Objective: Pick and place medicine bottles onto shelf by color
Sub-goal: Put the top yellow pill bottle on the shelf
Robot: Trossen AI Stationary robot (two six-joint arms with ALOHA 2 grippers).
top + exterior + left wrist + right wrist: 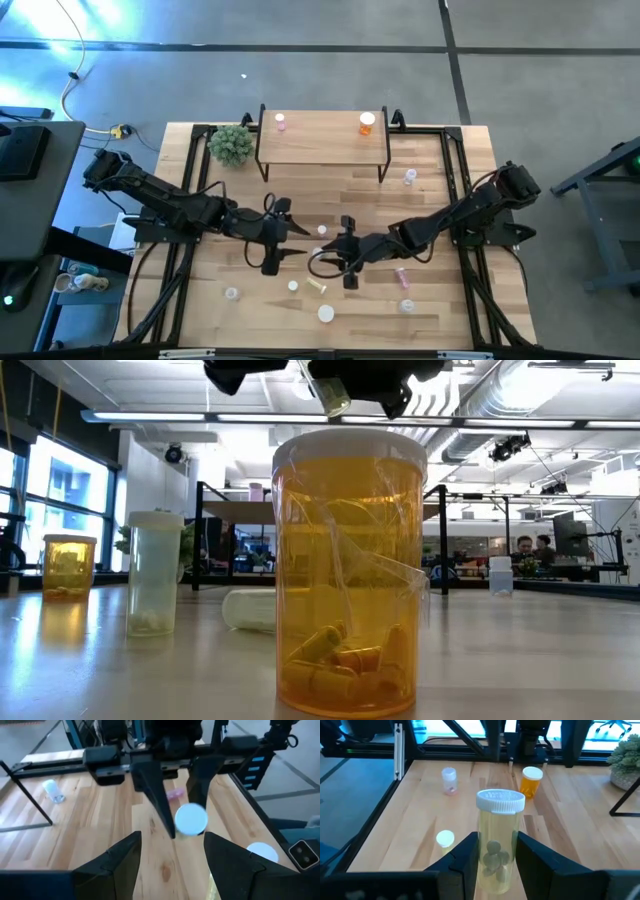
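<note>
My right gripper (496, 846) is shut on a yellow-green bottle (499, 827) with a white cap, near the table's middle (322, 250). The bottle also shows at the top of the low view (335, 396). My left gripper (172, 865) is open and empty. It faces the right gripper from the table's left (298, 242), with the held bottle's cap (191, 818) just ahead of it. The shelf (322, 140) stands at the far edge. A pink bottle (280, 122) and an orange bottle (367, 122) stand on its top. My right gripper pinches the yellow-green bottle's round body (495, 837) between its two fingers, below the white cap. The fingers (465, 857) come about level from the table's right, one on each side. The bottle is tilted in the hold, lifted clear of the table.
Loose bottles stand or lie on the near half of the table (327, 313), (232, 293), (402, 275). One orange bottle stands close before the low camera (350, 570). A clear bottle (409, 178) stands by the shelf's right leg. A small plant (232, 145) stands left of the shelf.
</note>
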